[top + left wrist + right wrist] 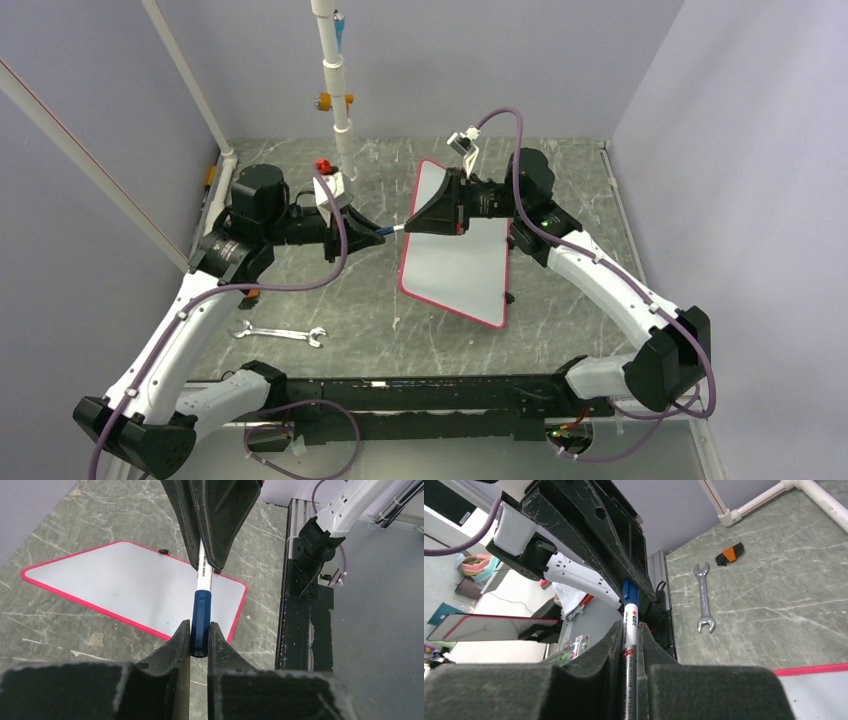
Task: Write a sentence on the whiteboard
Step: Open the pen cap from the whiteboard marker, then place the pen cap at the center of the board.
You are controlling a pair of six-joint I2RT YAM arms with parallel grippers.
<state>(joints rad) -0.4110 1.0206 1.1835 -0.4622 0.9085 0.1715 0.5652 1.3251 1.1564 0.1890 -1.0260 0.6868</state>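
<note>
1. Walls (500, 60): I see three, plain pale lavender-grey, evenly lit.
2. Tabletop (400, 330): grey-green stone pattern with white streaks, scuffed.
3. White pipe post (340, 110): upright at the back, orange fitting (322, 100).
4. Second white pipe (185, 75): slants along my left wall.

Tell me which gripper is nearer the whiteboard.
Right. The right gripper is above the whiteboard's left edge; the left gripper is beyond that edge, over the table.

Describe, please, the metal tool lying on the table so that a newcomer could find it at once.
Start at the large white rectangular whiteboard with the red rim, lying on the grey marbled table. Left of it, nearer the arm bases, lies a slim silver double-ended open wrench. Unlike the stubby black-and-orange hex key set nearby, it is long, flat bare metal.
</note>
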